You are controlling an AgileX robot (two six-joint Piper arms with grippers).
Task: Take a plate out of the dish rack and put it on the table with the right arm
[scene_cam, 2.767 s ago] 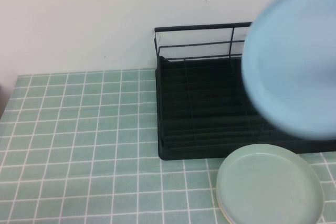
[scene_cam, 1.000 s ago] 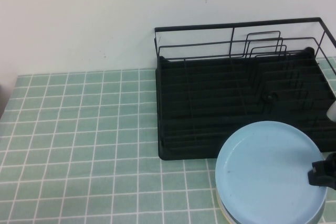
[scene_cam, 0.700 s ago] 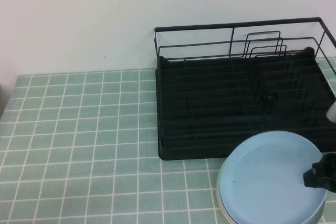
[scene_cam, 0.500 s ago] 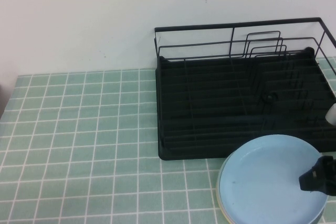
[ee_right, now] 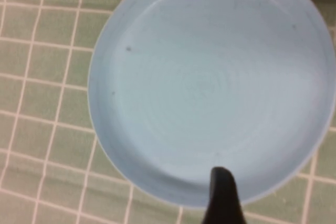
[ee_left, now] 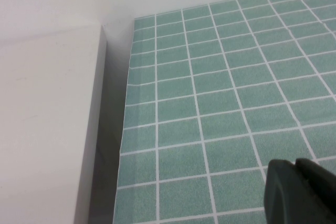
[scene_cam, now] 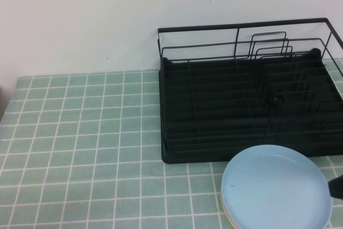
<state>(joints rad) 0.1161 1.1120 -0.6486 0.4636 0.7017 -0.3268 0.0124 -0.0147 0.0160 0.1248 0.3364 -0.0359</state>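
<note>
The light blue plate (scene_cam: pixel 274 190) lies flat at the front right of the mint-green tiled table (scene_cam: pixel 80 148), just in front of the black wire dish rack (scene_cam: pixel 246 105). It fills the right wrist view (ee_right: pixel 210 82). My right gripper (scene_cam: pixel 337 186) shows as a black tip at the right edge of the high view, just off the plate's rim. It is open and holds nothing. One black finger (ee_right: pixel 223 195) shows over the plate's near rim. My left gripper (ee_left: pixel 295 167) is shut and empty above bare tiles near the table's left edge.
The blue plate rests on another pale plate, of which only a thin rim (scene_cam: pixel 229 217) shows. The rack has upright looped dividers (scene_cam: pixel 270 46) at its back right and holds no plates. A white wall runs behind. A white block (ee_left: pixel 47 129) borders the table's left edge.
The right gripper carried the blue plate down from in front of the rack onto the pale green plate. It let go and drew back to the right. The plate now lies still.
</note>
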